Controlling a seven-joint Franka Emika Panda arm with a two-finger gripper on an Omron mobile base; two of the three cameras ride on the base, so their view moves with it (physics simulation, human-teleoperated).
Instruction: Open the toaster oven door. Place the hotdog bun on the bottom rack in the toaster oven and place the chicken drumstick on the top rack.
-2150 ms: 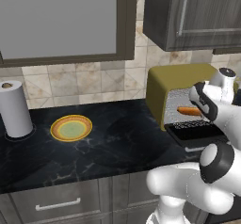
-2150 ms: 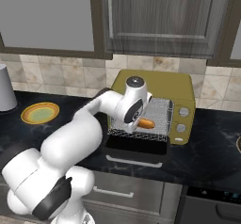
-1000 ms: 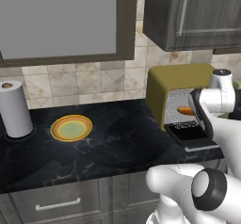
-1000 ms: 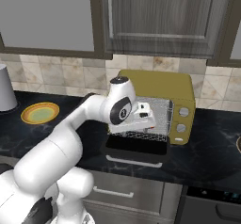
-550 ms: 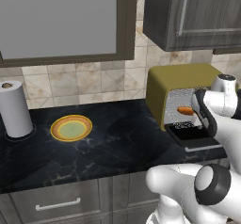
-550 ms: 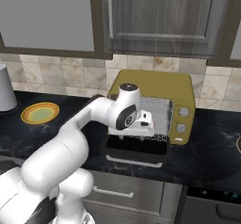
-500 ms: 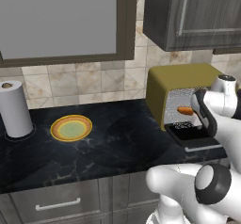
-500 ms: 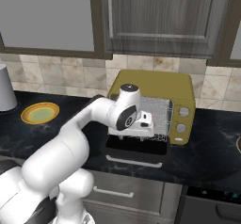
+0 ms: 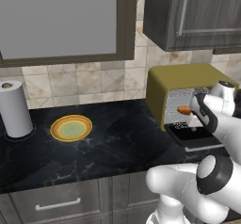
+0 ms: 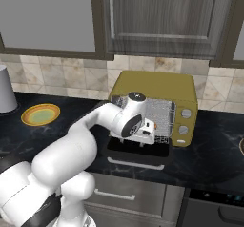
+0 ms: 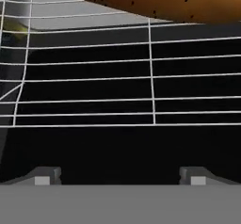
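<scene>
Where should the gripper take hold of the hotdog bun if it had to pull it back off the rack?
Probably across the middle of the hotdog bun, jaws spanning its narrow width, coming in level through the toaster oven front. It lies lengthwise on the wire rack, and the open gripper already faces it.

One toaster oven (image 9: pixel 165 84) stands on the counter at about 3 o'clock in the left base view, with one toaster oven door (image 9: pixel 195 139) folded down in front of it. Two white knobs (image 10: pixel 185 121) show down its front, at 3 o'clock in the right base view. One hotdog bun (image 9: pixel 184 110) lies inside on one wire rack (image 11: pixel 150 91). One yellow plate (image 9: pixel 71 127) sits at 9 o'clock, and one paper towel roll (image 9: pixel 14 108) stands to the left of it.
</scene>
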